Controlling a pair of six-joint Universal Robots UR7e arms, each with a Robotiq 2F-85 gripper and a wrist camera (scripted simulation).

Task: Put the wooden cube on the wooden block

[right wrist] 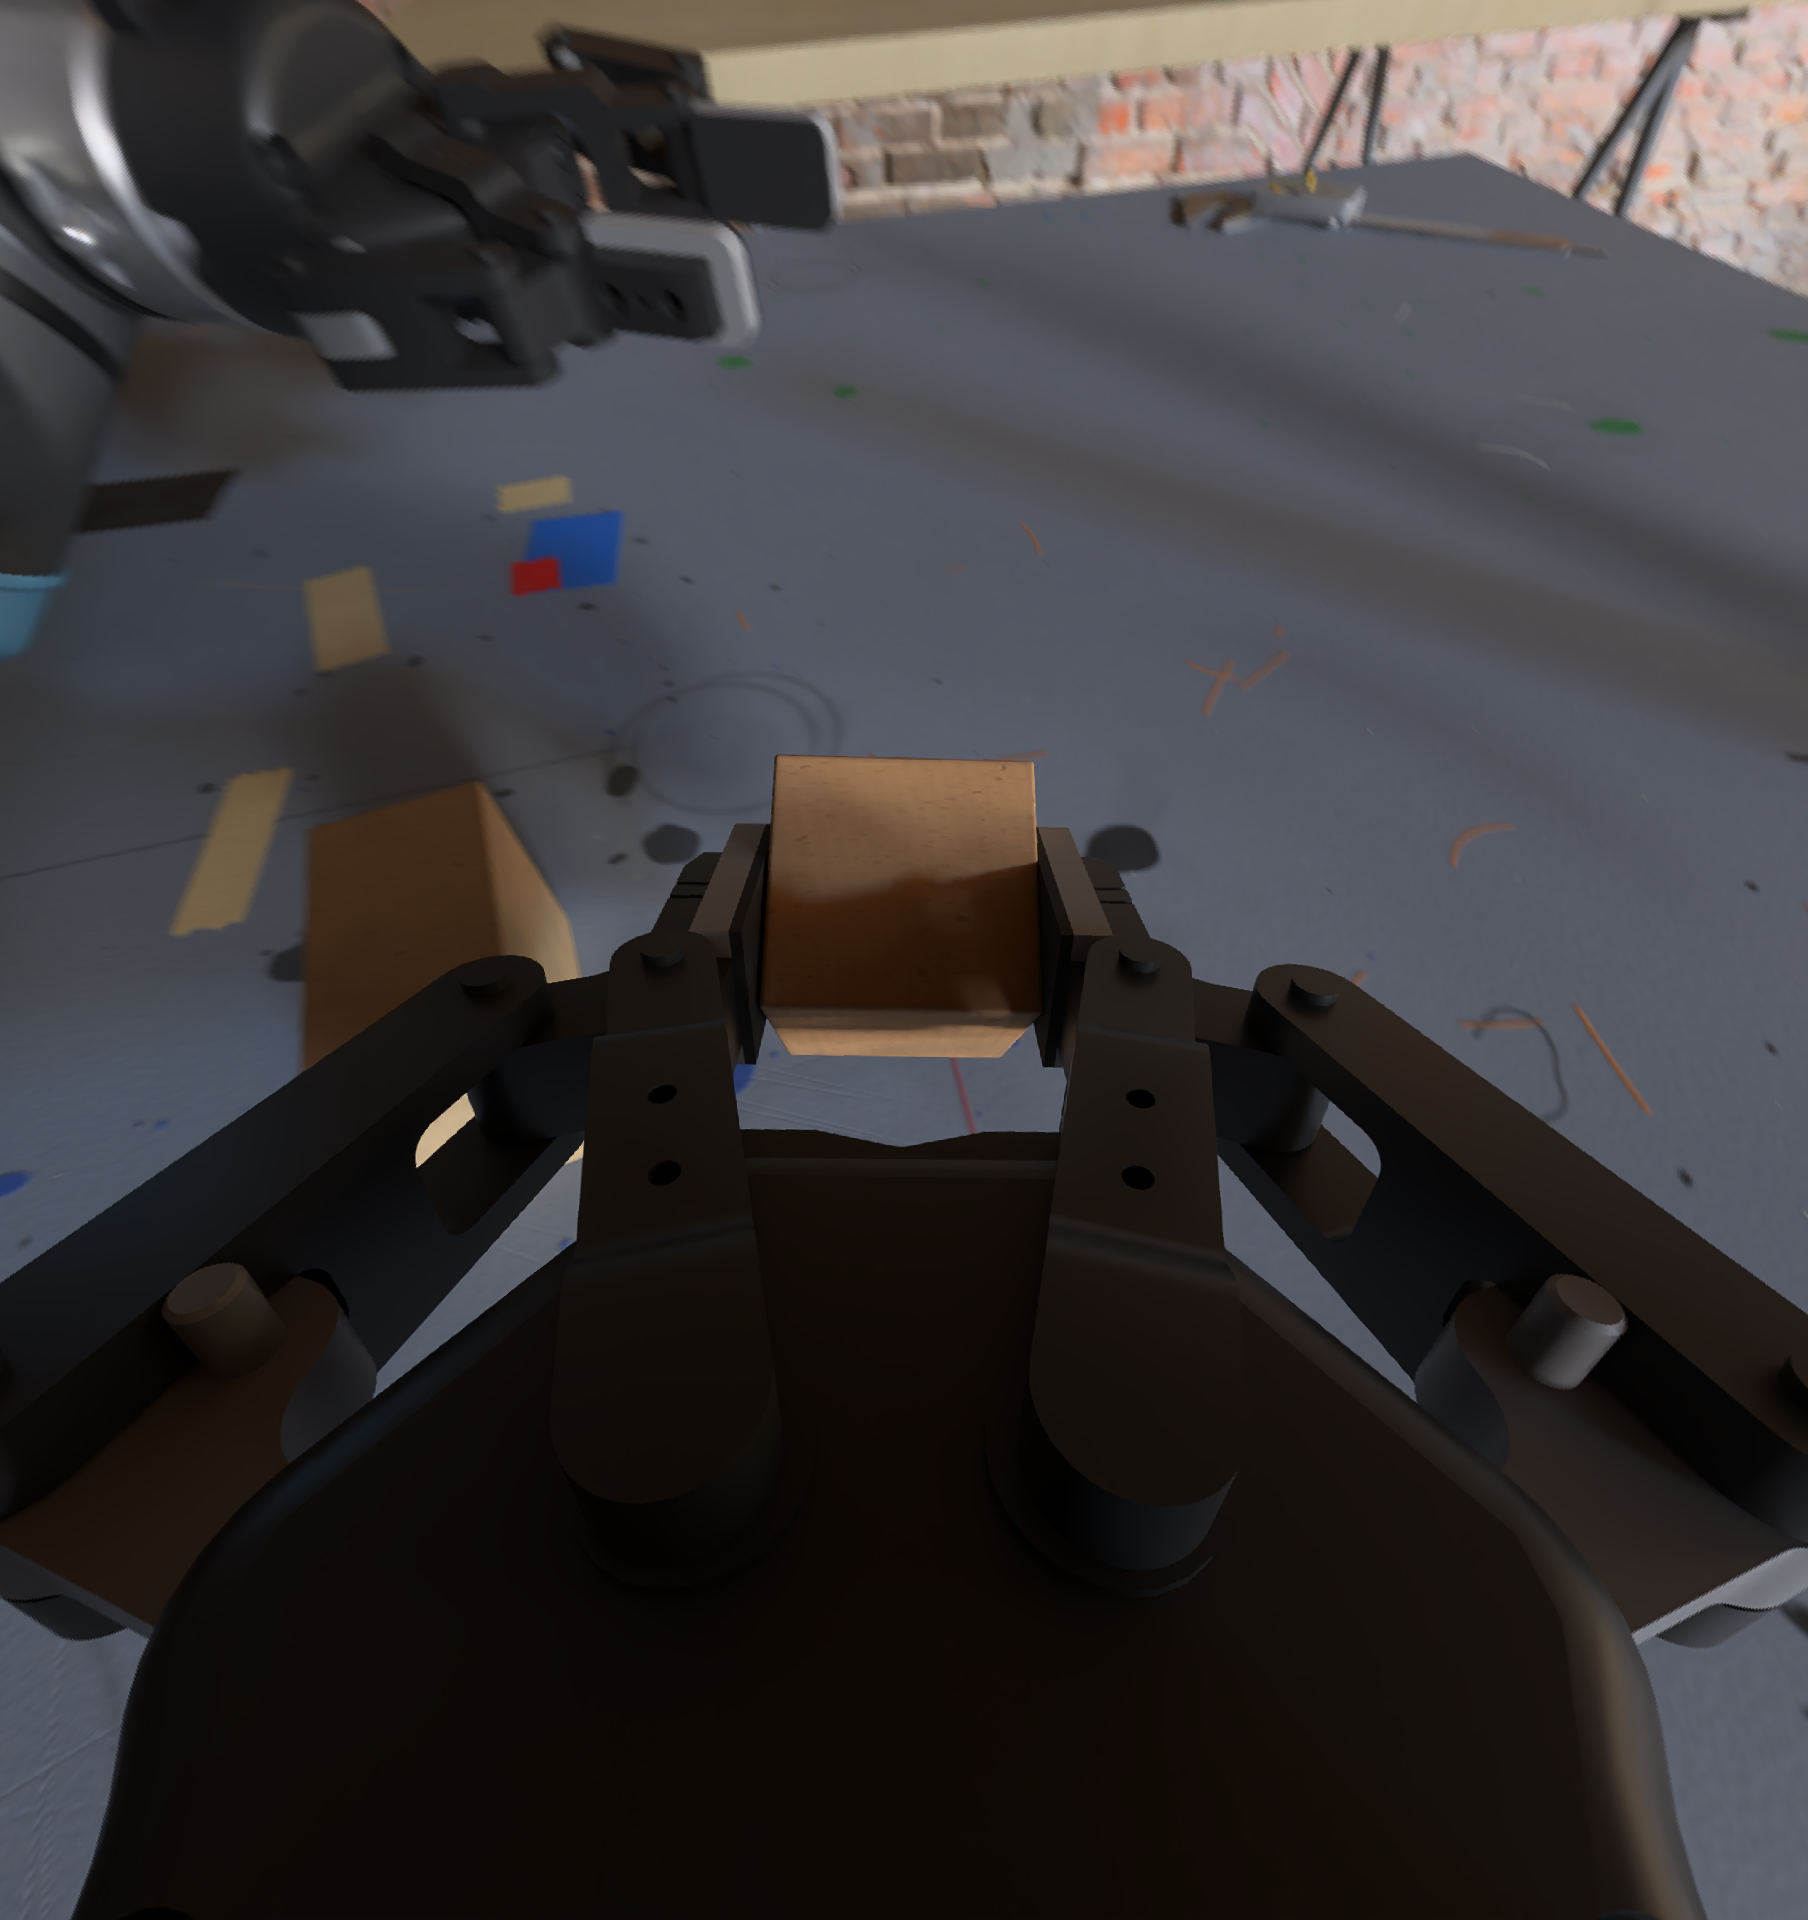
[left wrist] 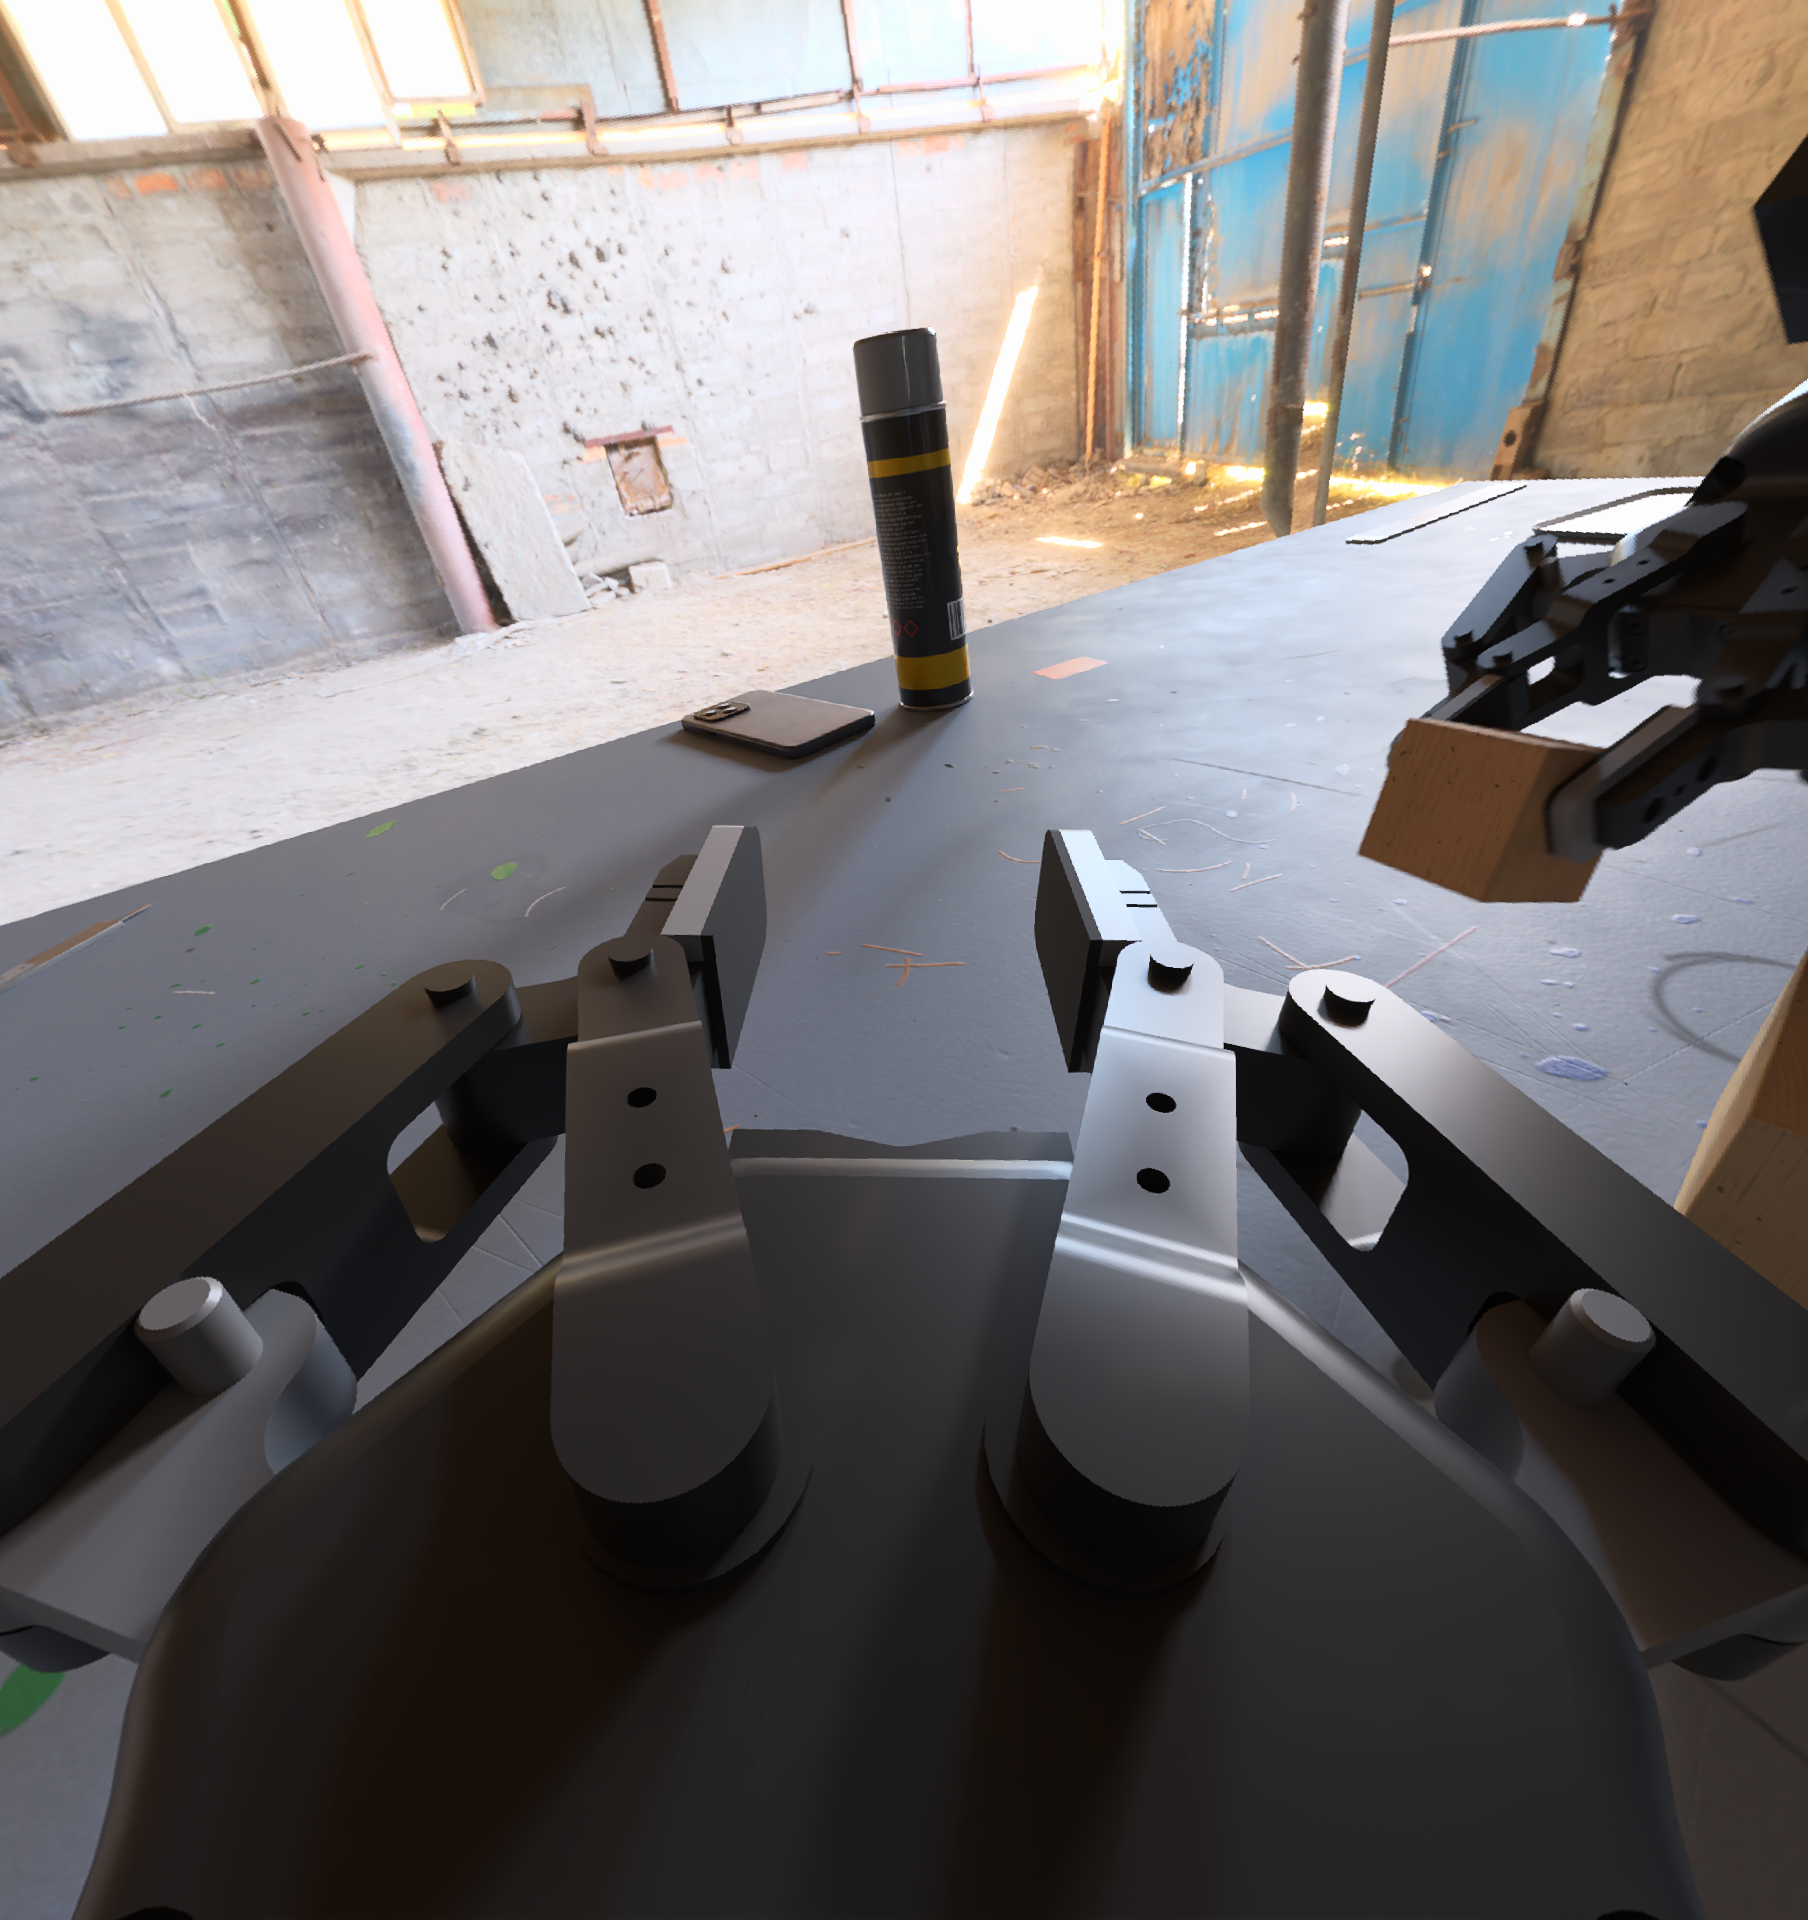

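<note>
My right gripper (right wrist: 900, 914) is shut on the wooden cube (right wrist: 900, 883) and holds it above the table. The cube also shows in the left wrist view (left wrist: 1471, 805), held in the air by the right gripper (left wrist: 1565, 805) at the right edge. The long wooden block (right wrist: 401, 925) lies on the table below and left of the cube; its end shows at the right edge of the left wrist view (left wrist: 1793, 1122). My left gripper (left wrist: 900, 935) is open and empty, over the bare table. It also shows at the top left of the right wrist view (right wrist: 765, 218).
A tall black and yellow spray can (left wrist: 915, 520) stands near the far table edge, with a dark phone (left wrist: 780, 722) lying flat beside it. The grey table (right wrist: 1295, 520) bears paint spots and tape strips. A metal tool (right wrist: 1284, 208) lies at a far corner.
</note>
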